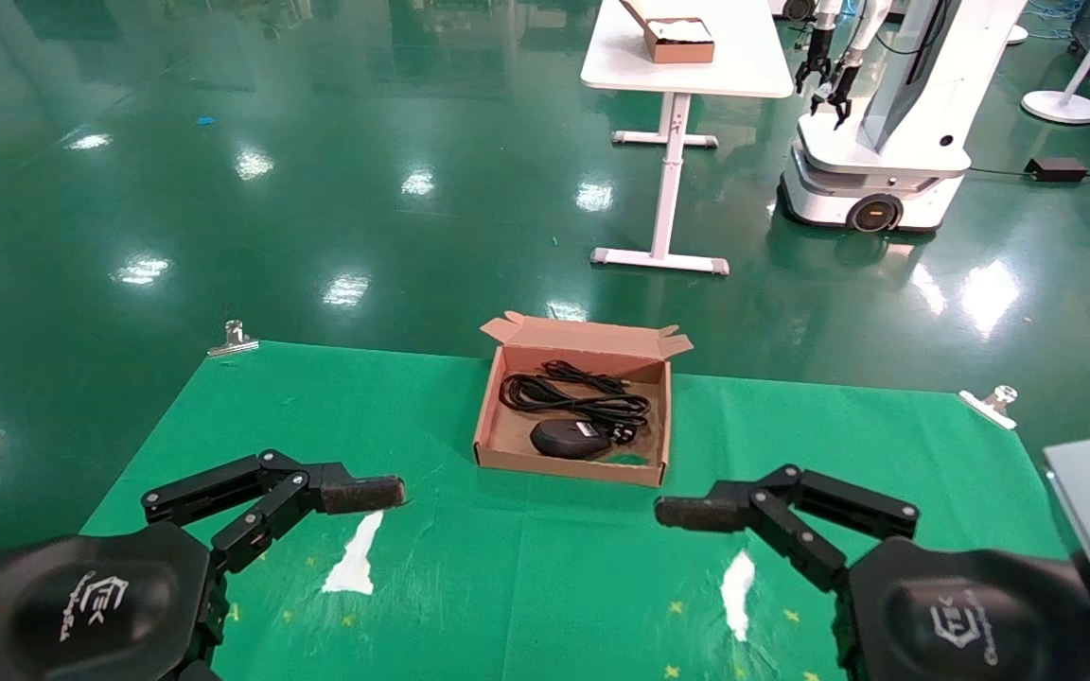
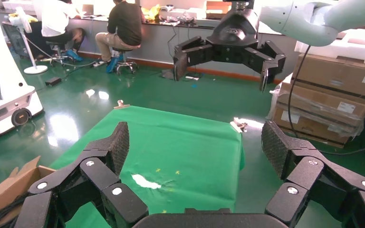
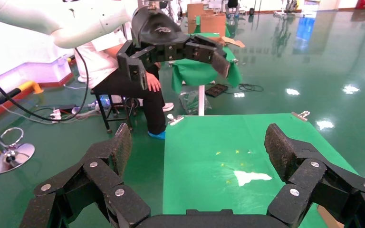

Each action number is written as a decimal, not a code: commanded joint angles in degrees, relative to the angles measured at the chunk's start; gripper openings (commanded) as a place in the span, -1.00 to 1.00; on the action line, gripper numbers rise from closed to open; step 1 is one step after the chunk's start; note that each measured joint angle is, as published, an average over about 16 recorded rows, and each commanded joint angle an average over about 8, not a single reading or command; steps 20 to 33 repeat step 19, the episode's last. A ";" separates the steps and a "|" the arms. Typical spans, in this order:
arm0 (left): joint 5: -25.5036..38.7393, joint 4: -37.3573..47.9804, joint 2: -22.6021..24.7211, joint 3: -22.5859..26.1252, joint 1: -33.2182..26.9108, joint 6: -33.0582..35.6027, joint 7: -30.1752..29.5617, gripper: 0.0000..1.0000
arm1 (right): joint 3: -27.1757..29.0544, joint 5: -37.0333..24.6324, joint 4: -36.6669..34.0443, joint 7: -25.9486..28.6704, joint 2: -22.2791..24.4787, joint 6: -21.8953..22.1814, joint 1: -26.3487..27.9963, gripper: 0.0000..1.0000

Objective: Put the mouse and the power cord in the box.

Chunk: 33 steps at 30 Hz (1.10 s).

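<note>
two black grippers hang low over the near edge of a wide green cloth-covered table (image 1: 252, 416), which is the largest thing in front of me; metal clips at its far corners pin the cloth so it lies flat. white scuffs of tape (image 1: 353, 558) mark the cloth near each arm, likely as parking spots.

next in size are the arms themselves. the left gripper (image 2: 195, 152) sits at the near left, fingers spread wide with nothing between the ribbed pads, as its own wrist view shows. the right gripper (image 3: 197, 149) mirrors it at the near right, equally wide apart and empty. both point inward toward each other, well short of the carton, which reads to me as a resting pose rather than a reach.

between and beyond them, toward the far edge, stands the shallow brown cardboard box (image 1: 498, 402), flaps folded outward on its far side so the top stays open for loading. inside it the thick black power cord (image 1: 569, 392) lies bundled in long loops across the far part of the floor, its plug toward the near right. just in front of the loops, touching them, sits the small black oval mouse (image 1: 569, 439).

with both items lying inside and neither gripper carrying anything, i judge the job finished.
</note>
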 commanded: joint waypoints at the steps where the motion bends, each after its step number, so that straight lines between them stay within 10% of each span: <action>1: -0.41 -0.35 -0.36 -0.40 0.33 0.42 0.00 1.00 | 0.40 0.83 1.14 0.53 0.23 0.07 -1.18 1.00; 33: 0.13 0.15 0.11 0.12 -0.11 -0.15 0.01 1.00 | -0.02 -0.06 -0.12 0.02 0.00 0.05 0.12 1.00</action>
